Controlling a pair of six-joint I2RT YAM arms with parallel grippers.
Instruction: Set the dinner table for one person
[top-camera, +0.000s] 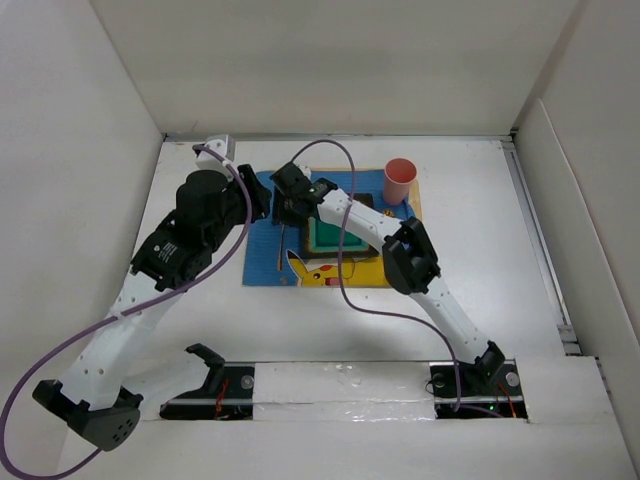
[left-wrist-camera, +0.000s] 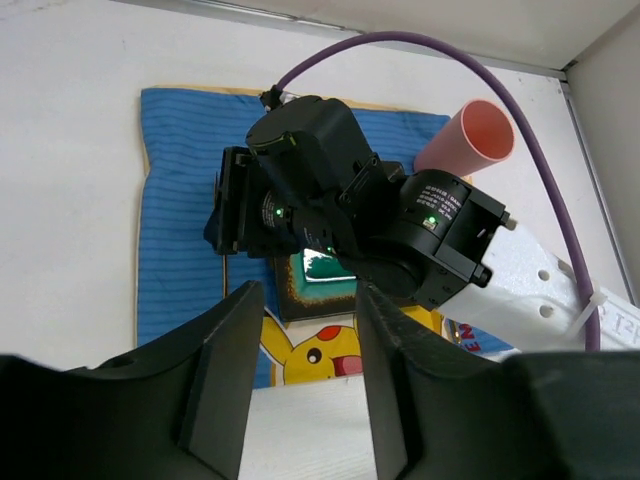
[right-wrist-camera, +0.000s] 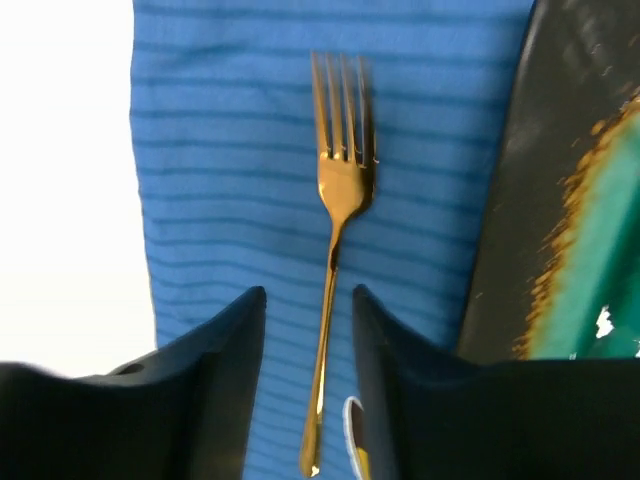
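Note:
The white dinner table (top-camera: 480, 260) carries a blue placemat (top-camera: 262, 250) with a yellow cartoon character. On the mat lie a green plate with a dark rim (top-camera: 328, 238), a pink cup (top-camera: 399, 180) at its far right corner, and a gold fork (right-wrist-camera: 335, 250) left of the plate. My right gripper (right-wrist-camera: 308, 295) is open above the fork, whose handle lies on the mat between the fingers, untouched. It hovers over the mat's left part (top-camera: 290, 205). My left gripper (left-wrist-camera: 307, 300) (top-camera: 262, 200) is open and empty, raised just left of the right gripper.
The plate (right-wrist-camera: 560, 230) lies close to the right finger. Purple cables (top-camera: 345, 270) loop over the mat and along the left arm. White walls close in the table on the far, left and right sides. A rail (top-camera: 340, 385) runs along the far edge.

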